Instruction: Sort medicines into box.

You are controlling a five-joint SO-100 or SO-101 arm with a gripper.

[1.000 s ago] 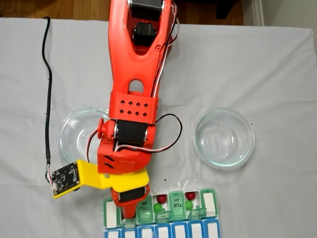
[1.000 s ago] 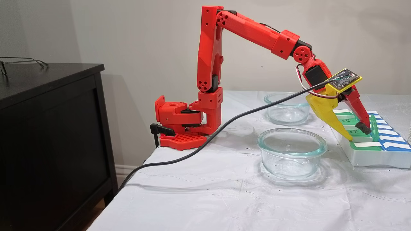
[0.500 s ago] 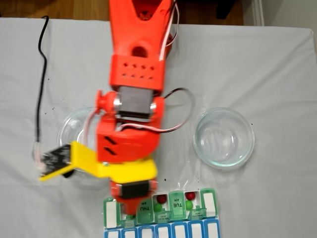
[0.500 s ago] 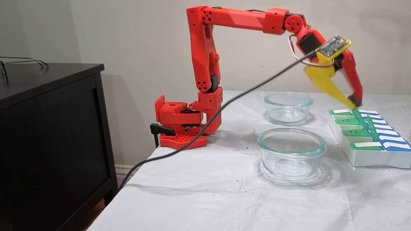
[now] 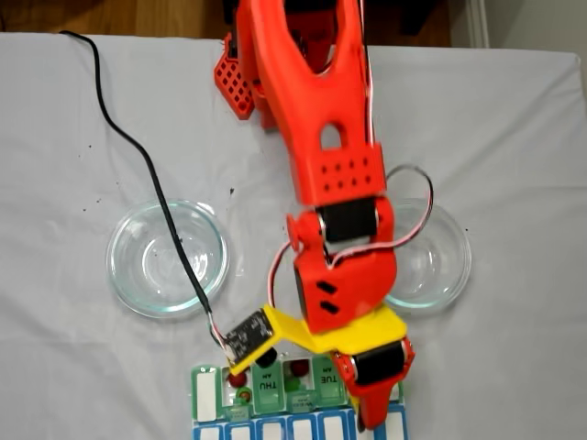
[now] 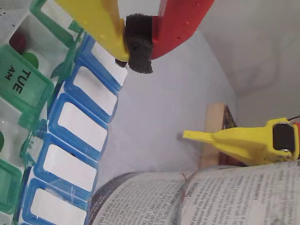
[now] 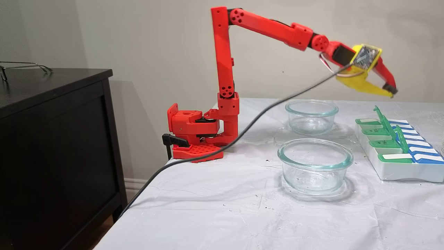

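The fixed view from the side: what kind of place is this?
Probably a room at home, not a lab. A white cloth covers the table, a dark wooden cabinet stands against a plain wall, and eyeglasses lie on it.

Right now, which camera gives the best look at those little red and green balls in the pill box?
A fixed view looking down: balls sit in the pill box's open compartments. The wrist view catches two near TUE; the side view hides them behind the walls.

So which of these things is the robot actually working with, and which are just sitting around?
Part of the job:
- tiny red and green medicine balls
- white weekly pill organizer with green and blue lids
- red-and-yellow gripper, shut

Just lying about:
- two round clear glass bowls
- black cabinet
- eyeglasses
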